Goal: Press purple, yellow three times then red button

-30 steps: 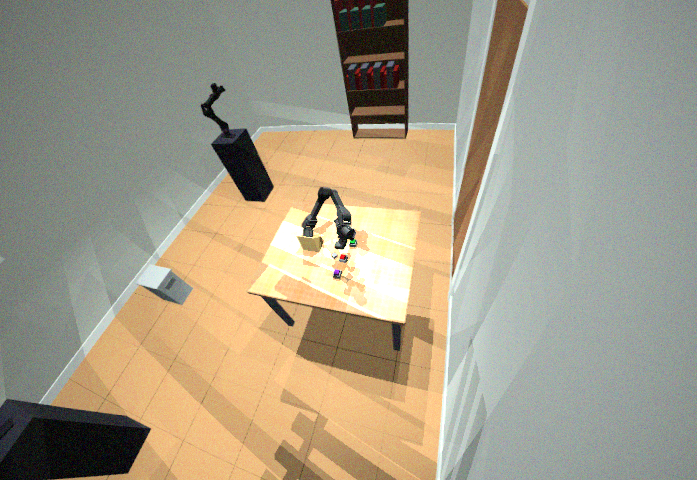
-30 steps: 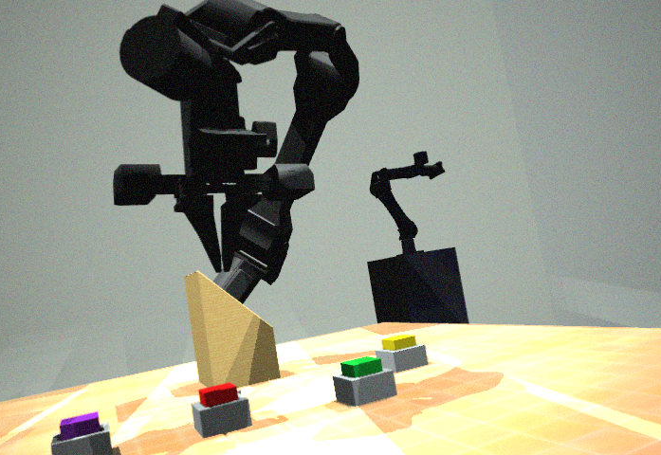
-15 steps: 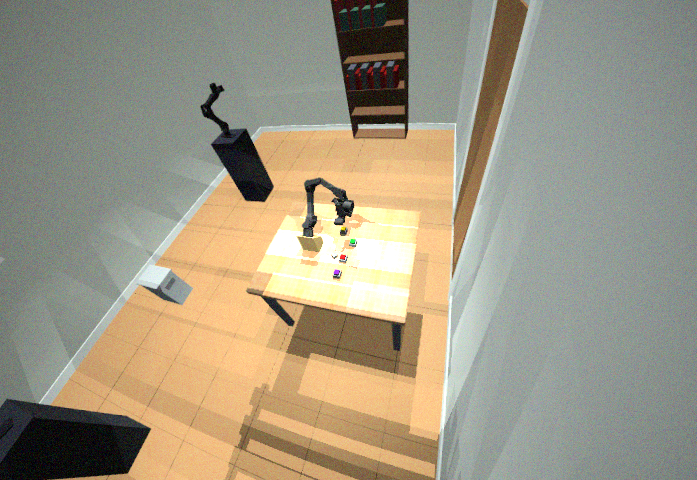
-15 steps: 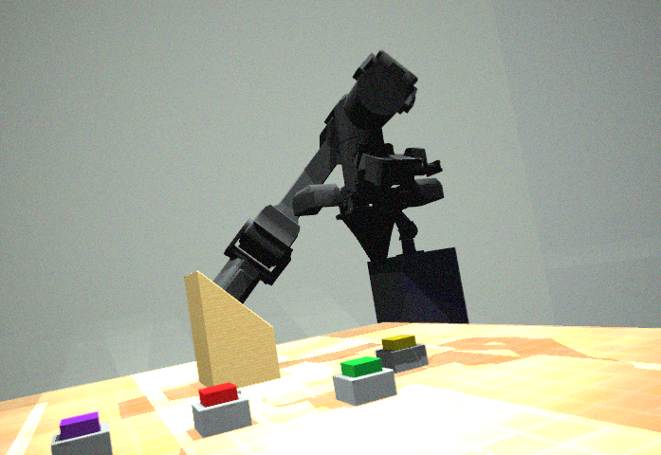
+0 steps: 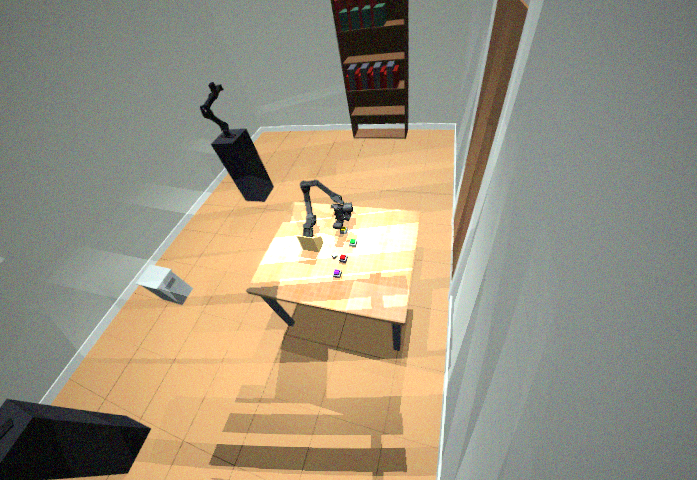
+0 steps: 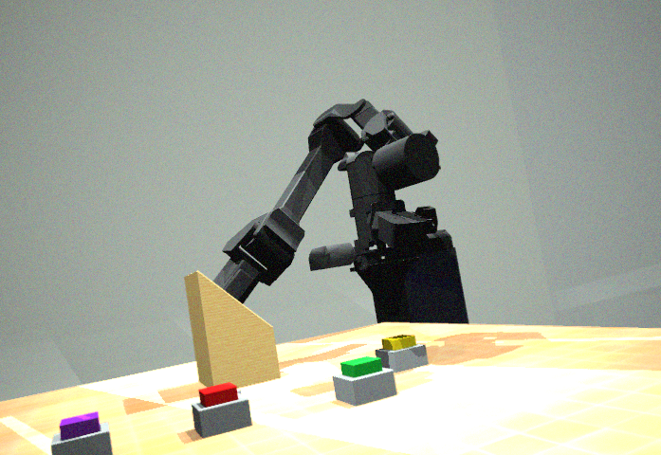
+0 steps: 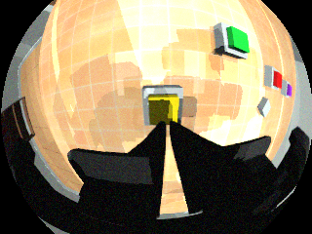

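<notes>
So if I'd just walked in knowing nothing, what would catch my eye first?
Probably the dark arm folded over the table, its shut claw poised right at the yellow button. Next, the row of bright buttons: green, red, purple, with a tan wooden wedge standing behind the red one.

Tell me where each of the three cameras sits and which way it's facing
Top: high up in the room, angled down at the table, with the whole arm in view.
Exterior: low at the table edge, looking along the button row toward the arm's elbow and wrist.
Wrist: on the arm, looking down past the shut pincer at the yellow button.
Shared: all three show the yellow button and green button.
</notes>
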Motion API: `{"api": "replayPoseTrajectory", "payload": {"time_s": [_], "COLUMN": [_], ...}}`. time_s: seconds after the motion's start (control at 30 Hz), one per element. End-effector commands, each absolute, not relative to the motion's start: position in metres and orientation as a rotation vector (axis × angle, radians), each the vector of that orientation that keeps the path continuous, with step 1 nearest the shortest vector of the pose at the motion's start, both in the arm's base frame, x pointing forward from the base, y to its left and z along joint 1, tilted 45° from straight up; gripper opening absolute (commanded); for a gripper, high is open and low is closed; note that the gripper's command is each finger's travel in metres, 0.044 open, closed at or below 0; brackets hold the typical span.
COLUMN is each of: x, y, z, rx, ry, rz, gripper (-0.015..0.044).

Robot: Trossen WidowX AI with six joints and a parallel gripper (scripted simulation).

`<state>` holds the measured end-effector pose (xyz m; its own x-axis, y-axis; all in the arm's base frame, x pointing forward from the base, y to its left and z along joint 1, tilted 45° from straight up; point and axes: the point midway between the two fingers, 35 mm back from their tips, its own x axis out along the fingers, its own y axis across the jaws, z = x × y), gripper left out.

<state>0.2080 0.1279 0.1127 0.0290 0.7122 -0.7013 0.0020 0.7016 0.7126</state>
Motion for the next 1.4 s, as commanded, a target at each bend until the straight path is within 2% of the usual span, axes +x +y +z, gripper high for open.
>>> {"api": "replayPoseTrajectory", "payload": {"time_s": [0.0,0.7,1.37], "x": [0.210,0.211,0.211], "y": [0.131,0.154,0.149], "z": [0.110,0.088,0.094], "rx": [0.633,0.635,0.632], "ry": [1.444,1.443,1.440], "rz": [0.601,0.603,0.608], "gripper": [0.0020,0.0020,0.0020]}}
